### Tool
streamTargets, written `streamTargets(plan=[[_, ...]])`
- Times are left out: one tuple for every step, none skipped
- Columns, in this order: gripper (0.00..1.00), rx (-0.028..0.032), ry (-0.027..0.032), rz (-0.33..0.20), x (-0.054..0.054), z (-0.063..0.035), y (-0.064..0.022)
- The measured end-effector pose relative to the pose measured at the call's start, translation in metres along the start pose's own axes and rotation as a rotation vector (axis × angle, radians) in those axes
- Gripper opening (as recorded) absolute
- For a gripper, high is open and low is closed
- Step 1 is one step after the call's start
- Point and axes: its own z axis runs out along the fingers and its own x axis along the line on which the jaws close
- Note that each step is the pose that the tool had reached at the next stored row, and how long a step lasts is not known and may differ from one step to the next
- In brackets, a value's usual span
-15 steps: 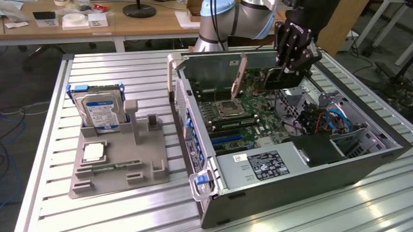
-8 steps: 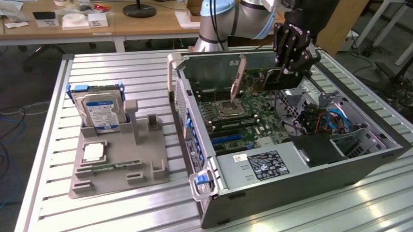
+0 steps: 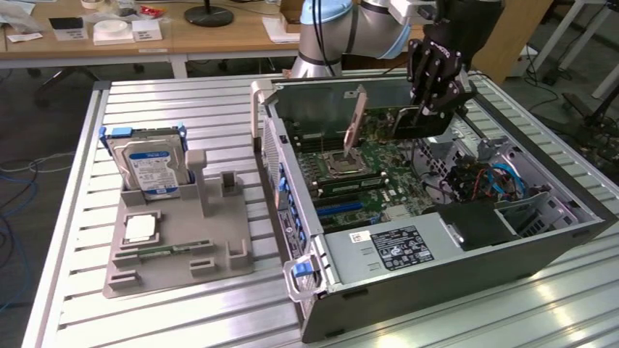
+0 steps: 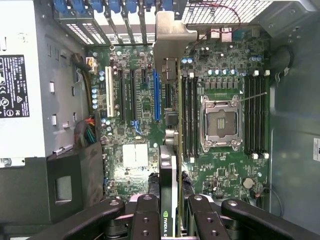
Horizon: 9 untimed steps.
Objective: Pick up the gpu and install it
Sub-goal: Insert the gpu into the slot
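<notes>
The gpu (image 3: 406,127) hangs on edge inside the open computer case (image 3: 541,239), above the motherboard (image 3: 372,174). Its silver end bracket (image 3: 355,123) points toward the case's rear wall, and its black cooler faces the exterior view's near side. My gripper (image 3: 433,109) is shut on the card's upper edge from above. In the wrist view the gpu (image 4: 170,175) runs edge-on between my fingers (image 4: 145,220), with its bracket (image 4: 172,40) at the far end. It hovers close to the blue slot (image 4: 156,95) and the memory slots beside the processor socket (image 4: 220,122).
On the exterior view's left, a grey fixture tray (image 3: 174,246) holds a silver hard drive (image 3: 147,168) upright and a narrow memory stick (image 3: 164,251). The power supply (image 3: 406,246) and a bundle of blue cables (image 3: 498,177) crowd the case's near end. Desks stand behind.
</notes>
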Motion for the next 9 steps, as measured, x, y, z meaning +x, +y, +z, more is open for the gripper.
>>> streamTargets(plan=[[0.26,0.0000,0.0000,0.000,0.0000,0.0002,0.0000],[0.26,-0.0001,0.0001,0.000,0.0000,0.0002,0.0000],[0.26,-0.0001,0.0001,0.000,0.0000,0.0002,0.0000],[0.26,0.0000,-0.0001,0.000,0.0000,0.0005,0.0001],[0.26,0.0002,-0.0005,0.000,0.0001,0.0016,0.0002],[0.26,0.0001,-0.0004,0.000,0.0001,0.0030,0.0004],[0.26,0.0001,-0.0002,0.000,0.0002,0.0047,0.0007],[0.26,0.0001,-0.0002,0.000,0.0002,0.0066,0.0010],[0.26,0.0001,-0.0002,0.000,0.0003,0.0085,0.0012]])
